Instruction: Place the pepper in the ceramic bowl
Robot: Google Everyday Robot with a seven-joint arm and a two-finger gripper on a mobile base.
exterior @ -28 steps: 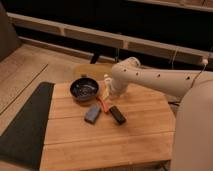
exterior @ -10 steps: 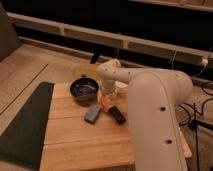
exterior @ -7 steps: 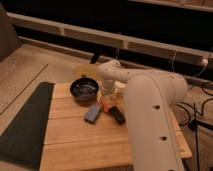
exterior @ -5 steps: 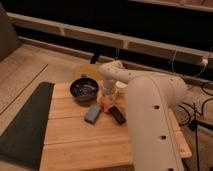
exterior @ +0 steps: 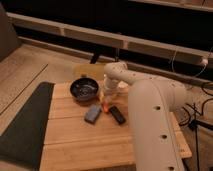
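The dark glossy ceramic bowl (exterior: 84,89) sits at the back left of the wooden table (exterior: 90,137). The small orange-red pepper (exterior: 105,105) lies on the table just right of the bowl, between the blue-grey block (exterior: 93,113) and the black bar (exterior: 118,114). My gripper (exterior: 106,96) hangs from the white arm directly above the pepper, at or very near it. The arm covers the gripper's upper part.
A pale yellowish round object (exterior: 90,70) stands behind the bowl at the table's back edge. A dark mat (exterior: 22,125) lies left of the table. My big white arm (exterior: 152,125) covers the table's right side. Cables (exterior: 197,112) hang at the right.
The arm has swung in over the table since the oldest frame and the gripper has lowered toward the pepper. In the last second it hardly moves. The objects have stayed in place.
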